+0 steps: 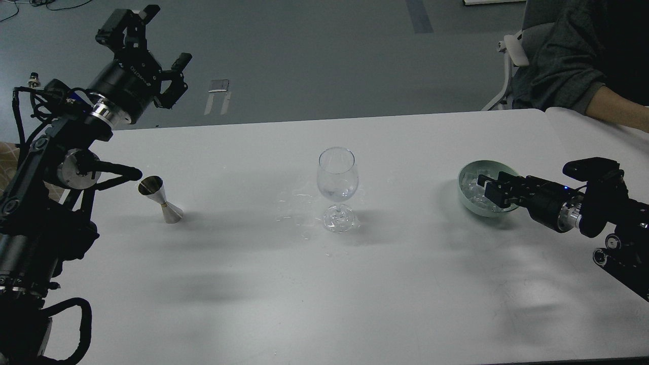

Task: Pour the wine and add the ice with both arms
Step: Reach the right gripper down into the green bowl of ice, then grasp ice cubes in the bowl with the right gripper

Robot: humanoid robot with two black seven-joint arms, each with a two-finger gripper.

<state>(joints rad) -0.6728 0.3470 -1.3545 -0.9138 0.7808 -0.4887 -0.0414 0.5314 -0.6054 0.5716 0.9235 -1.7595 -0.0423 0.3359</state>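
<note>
A clear wine glass [337, 177] stands upright mid-table, empty. A steel jigger [161, 199] stands at the left. A pale green bowl [466, 172] at the right holds the ice [475, 191]. My left gripper [144, 33] is raised high beyond the table's far left edge, open and empty. My right gripper [488, 188] reaches in from the right and sits in the bowl over the ice, covering much of it. Its fingers are dark and seen side-on.
A person's grey-sleeved arm [573, 66] rests at the far right corner of the white table [324, 284], beside a white chair [512, 50]. Spilled droplets [296, 205] lie left of the glass foot.
</note>
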